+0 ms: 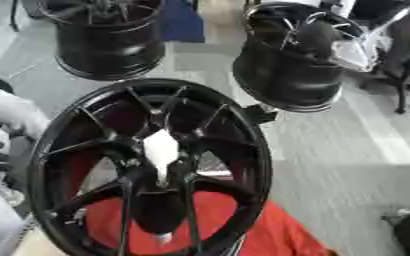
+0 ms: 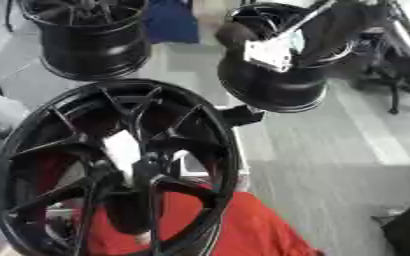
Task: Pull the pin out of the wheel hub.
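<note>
A robot hand [image 2: 236, 34], the right one, comes in from the upper right corner as a dark, rounded shape with a pale silver bracket just behind it. It hangs high in the view, in front of the far wheel and well apart from the work below. Whether its fingers are straight or curled cannot be told. The left robot hand shows in neither view.

Below it, filling the lower left of the view, is the wheel hub [image 1: 130, 172], black with thin paired spokes, tilted so that its open face looks up toward the camera. At its centre, where the spokes meet, sits the pin [image 1: 160, 150], a short white piece (its exact shape is too blurred to make out). A second small pale spot shows low between the spokes.

A red cloth [image 1: 270, 235] lies under and behind the hub, visible through the spokes. Beyond, two more black wheels, the left wheel [image 1: 108, 45] and the far wheel [image 1: 287, 85], stand on the grey floor [image 1: 348, 165].
</note>
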{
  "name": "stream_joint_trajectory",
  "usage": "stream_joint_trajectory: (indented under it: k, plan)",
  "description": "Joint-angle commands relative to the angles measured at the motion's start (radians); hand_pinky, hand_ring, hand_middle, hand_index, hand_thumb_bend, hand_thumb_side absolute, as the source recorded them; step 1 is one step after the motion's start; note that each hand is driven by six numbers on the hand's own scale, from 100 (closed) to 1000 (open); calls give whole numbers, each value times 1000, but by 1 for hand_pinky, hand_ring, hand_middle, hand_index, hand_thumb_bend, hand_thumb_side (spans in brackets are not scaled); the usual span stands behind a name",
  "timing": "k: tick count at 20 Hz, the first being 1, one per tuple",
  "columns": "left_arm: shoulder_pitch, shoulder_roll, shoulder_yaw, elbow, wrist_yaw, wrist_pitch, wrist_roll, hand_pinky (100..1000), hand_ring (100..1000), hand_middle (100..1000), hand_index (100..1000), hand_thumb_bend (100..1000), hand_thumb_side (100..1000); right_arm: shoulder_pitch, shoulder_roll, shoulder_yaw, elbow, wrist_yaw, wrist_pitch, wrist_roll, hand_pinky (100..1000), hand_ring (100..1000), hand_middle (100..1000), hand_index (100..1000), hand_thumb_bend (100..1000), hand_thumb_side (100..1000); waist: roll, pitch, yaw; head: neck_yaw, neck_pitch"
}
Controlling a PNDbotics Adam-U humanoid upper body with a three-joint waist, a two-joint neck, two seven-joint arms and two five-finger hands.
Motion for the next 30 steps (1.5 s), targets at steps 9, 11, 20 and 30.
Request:
stream_joint_trajectory:
  k: [9, 11, 20, 30]
  plan:
    - [-14, -2, -3, -9, 6, -2, -7, 607, 612, 622, 730, 100, 876, -35, 67, 50, -11, 60, 82, 11, 883, 839, 839, 974, 100, 205, 12, -9, 16, -13, -3]
    - [-16, -3, -1, -9, 7, -2, -7, 607, 612, 622, 731, 100, 875, -34, 81, 67, -11, 70, 104, 11, 880, 837, 837, 973, 100, 205, 13, -8, 20, -17, -3]
    - [-26, -2, 20, -17, 5, -12, -42, 611, 613, 621, 728, 100, 876, -16, 129, 133, -11, 136, 207, 4, 870, 834, 834, 966, 100, 201, 15, -4, 37, -28, -3]
    - [-41, -2, 45, -26, 15, -28, -77, 612, 613, 621, 728, 100, 859, 27, 161, 184, -11, 302, 338, 30, 882, 862, 856, 953, 100, 302, 17, 2, 54, -55, -3]
